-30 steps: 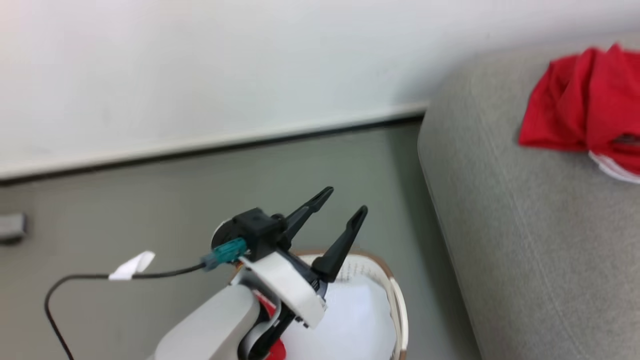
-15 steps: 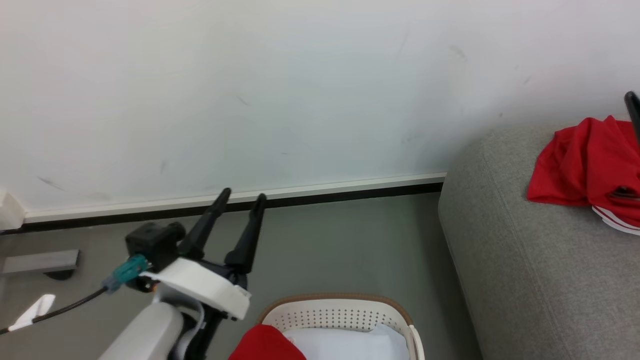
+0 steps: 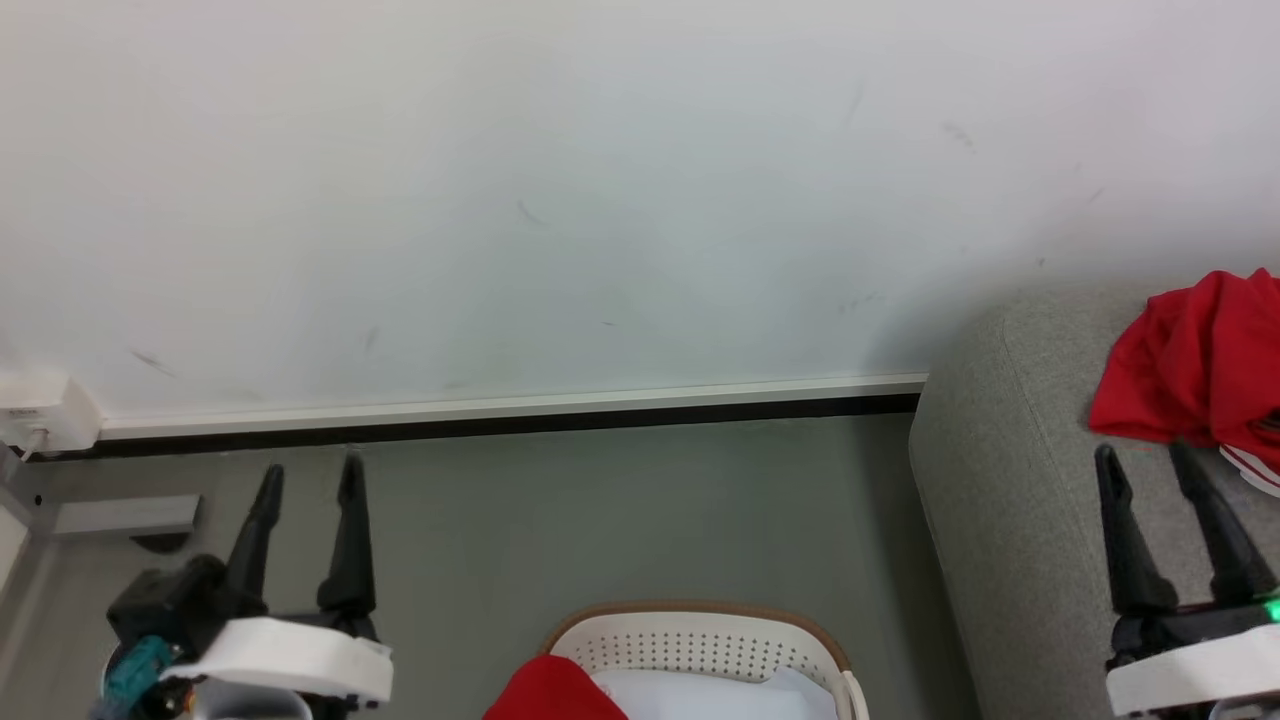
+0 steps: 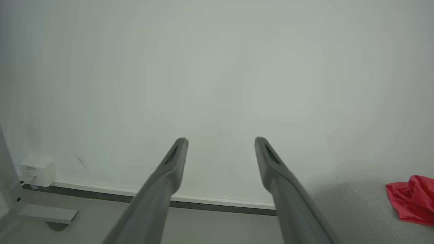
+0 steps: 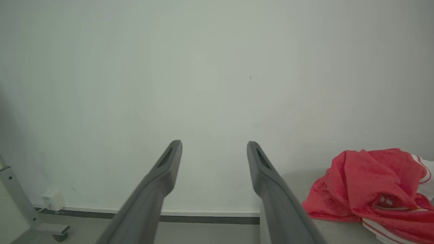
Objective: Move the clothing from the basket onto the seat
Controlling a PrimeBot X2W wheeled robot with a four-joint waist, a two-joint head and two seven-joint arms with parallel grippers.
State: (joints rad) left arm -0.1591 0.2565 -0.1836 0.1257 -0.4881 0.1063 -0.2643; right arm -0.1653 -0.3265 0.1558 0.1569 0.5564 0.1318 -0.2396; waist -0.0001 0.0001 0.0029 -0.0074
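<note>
while both pairs of fingers stand spread and empty, the left gripper (image 3: 310,468) sits at the lower left of the head view and the right gripper (image 3: 1143,455) at the lower right, over the grey seat (image 3: 1010,500). a heap of red clothing (image 3: 1190,370) lies on the seat at the right edge, just above the right gripper's tips and apart from them. another red garment (image 3: 555,692) rests in the basket (image 3: 700,645) at bottom centre, between the grippers, touching neither.

Red clothing (image 3: 1190,380) is edged with white stripes; basket (image 3: 700,648) is coloured white, perforated, rimmed in brown; seat (image 3: 1010,540) is upholstered grey.
</note>
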